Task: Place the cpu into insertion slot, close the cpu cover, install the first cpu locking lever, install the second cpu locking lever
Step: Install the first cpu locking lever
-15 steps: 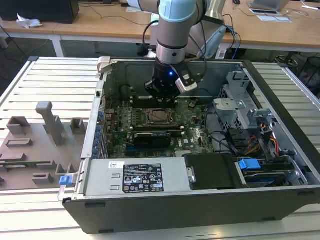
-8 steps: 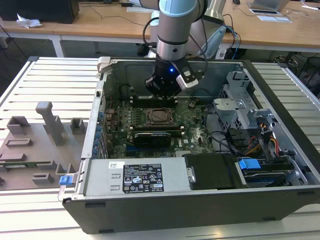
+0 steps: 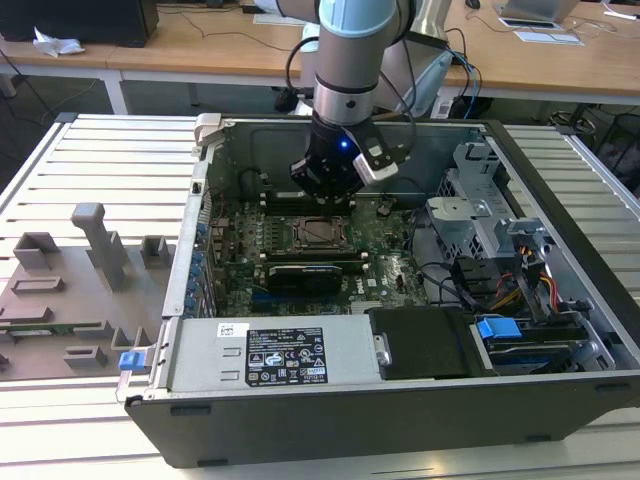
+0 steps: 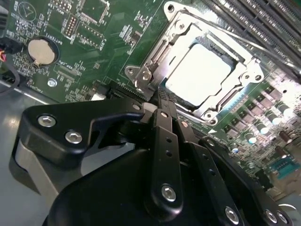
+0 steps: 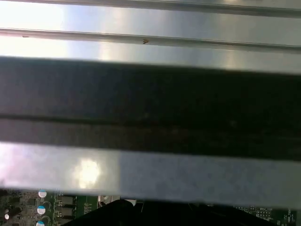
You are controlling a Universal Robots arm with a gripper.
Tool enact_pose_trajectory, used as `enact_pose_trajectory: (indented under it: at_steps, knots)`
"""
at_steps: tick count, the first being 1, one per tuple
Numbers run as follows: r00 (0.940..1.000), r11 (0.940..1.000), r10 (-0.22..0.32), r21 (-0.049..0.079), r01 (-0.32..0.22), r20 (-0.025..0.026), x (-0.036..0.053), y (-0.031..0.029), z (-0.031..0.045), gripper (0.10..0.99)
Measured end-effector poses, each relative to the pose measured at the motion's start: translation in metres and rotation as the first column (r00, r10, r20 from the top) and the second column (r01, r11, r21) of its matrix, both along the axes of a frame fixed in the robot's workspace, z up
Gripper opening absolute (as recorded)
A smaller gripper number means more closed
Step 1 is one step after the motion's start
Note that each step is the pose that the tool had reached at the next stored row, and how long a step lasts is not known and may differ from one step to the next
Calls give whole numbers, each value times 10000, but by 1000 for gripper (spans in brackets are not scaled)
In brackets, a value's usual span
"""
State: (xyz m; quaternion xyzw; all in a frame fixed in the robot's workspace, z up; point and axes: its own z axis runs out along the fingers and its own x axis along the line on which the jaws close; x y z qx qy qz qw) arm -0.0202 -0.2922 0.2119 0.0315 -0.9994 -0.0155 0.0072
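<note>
Gripper (image 4: 162,96) fingers pressed together, empty, at twelve o'clock of covered cpu (image 4: 200,75) in insertion slot (image 4: 244,70).

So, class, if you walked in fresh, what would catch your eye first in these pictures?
First, the robot arm's black tool hanging inside the open computer case, just above the motherboard. Then, in the second wrist view, the bright silver cpu sitting in its shiny metal-rimmed insertion slot, just beyond the tool.
</note>
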Motion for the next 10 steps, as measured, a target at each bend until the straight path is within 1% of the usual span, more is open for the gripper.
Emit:
enact_pose_trajectory:
  at_steps: [3,10]
  knots:
    - [10000,10000,0,0,0,0,0,-65,0,106]
    - [10000,10000,0,-2,0,-12,7,-124,0,106]
